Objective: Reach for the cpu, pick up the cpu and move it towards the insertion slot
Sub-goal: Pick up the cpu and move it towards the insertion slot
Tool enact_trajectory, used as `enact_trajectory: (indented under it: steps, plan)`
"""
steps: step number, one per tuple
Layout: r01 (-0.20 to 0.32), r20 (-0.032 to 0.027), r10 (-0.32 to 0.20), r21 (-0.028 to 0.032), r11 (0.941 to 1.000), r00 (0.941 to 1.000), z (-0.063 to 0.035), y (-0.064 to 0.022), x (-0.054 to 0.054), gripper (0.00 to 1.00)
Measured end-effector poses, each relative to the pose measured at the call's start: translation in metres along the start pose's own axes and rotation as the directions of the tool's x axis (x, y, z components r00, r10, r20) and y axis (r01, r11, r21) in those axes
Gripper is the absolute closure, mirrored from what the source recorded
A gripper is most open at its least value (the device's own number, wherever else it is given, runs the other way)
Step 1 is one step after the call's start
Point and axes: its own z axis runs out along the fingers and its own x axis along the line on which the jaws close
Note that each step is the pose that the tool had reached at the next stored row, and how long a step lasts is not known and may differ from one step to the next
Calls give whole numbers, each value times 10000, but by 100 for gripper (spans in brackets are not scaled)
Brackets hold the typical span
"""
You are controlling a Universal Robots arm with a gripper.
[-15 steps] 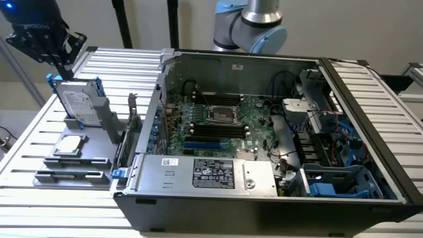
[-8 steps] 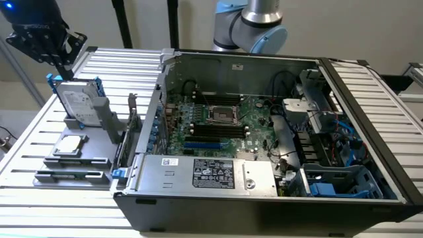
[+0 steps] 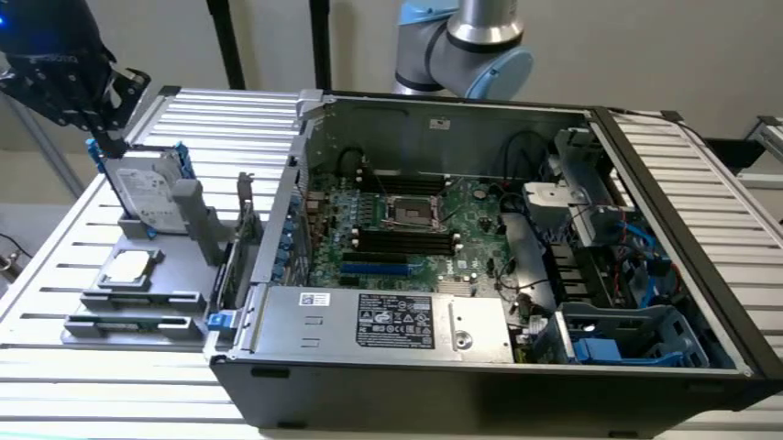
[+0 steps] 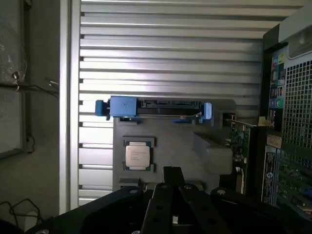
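The cpu (image 3: 128, 268) is a small silver square chip lying flat in a recess of the grey holder (image 3: 135, 298), at the exterior view's left, outside the computer case. My dark gripper (image 3: 98, 119) hangs high above that holder, over the upright hard drive (image 3: 145, 192). In the wrist view the cpu (image 4: 137, 156) lies just beyond my gripper (image 4: 173, 171), whose fingers meet in one tip with nothing between them. The insertion slot (image 3: 413, 213), a silver-framed socket with a dark centre, sits on the motherboard inside the open case.
The open case (image 3: 490, 367) has tall walls, with a power supply (image 3: 391, 321) at the front and blue cables (image 3: 636, 247) at the exterior view's right. Black memory slots (image 3: 404, 243) flank the socket. A hard drive with blue rails (image 4: 156, 107) stands beside the cpu. A slatted table (image 3: 73, 257) carries everything.
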Motion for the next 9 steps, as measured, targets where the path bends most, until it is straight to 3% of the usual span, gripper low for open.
enact_trajectory:
  steps: [4,9]
  plan:
    - [0,1,0,0,10000,10000,21,-118,89,89]
    - [1,1,-1,0,10000,10000,70,-154,303,89]
